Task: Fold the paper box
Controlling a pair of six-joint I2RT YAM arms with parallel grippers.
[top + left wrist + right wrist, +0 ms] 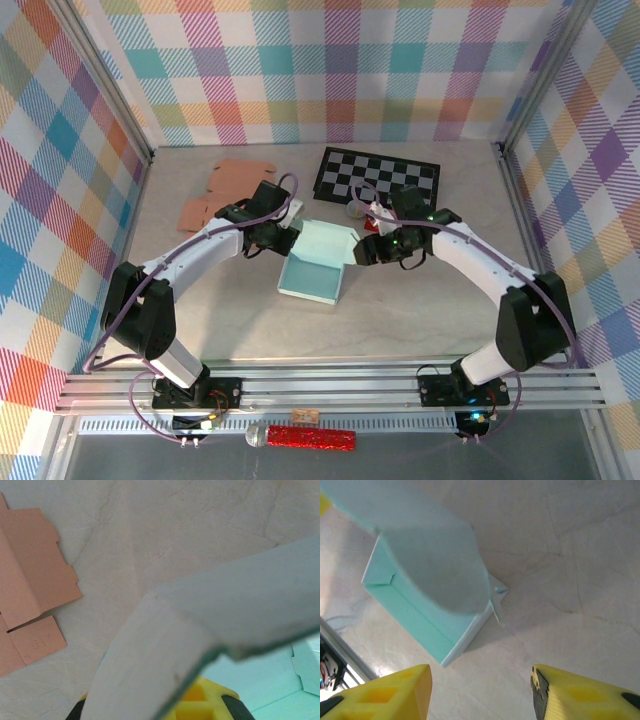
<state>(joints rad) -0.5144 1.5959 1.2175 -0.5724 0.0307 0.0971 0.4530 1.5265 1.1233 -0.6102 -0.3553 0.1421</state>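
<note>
The paper box (315,262) is mint green and lies mid-table, its tray walls standing and its lid flap raised at the far side. My left gripper (290,232) meets it at the far left corner. In the left wrist view a pale flap of the box (200,625) runs down between the yellow fingers (202,704), with the left gripper (155,707) shut on it. My right gripper (365,250) hovers by the box's right side. From the right wrist, the box (420,580) lies ahead of the right gripper (480,690), which is open with bare table between its fingertips.
Flat pink cardboard blanks (225,190) lie at the back left, seen close in the left wrist view as pink cardboard (30,580). A black-and-white checkerboard (378,175) sits at the back right. Aluminium rails (330,385) run along the near edge.
</note>
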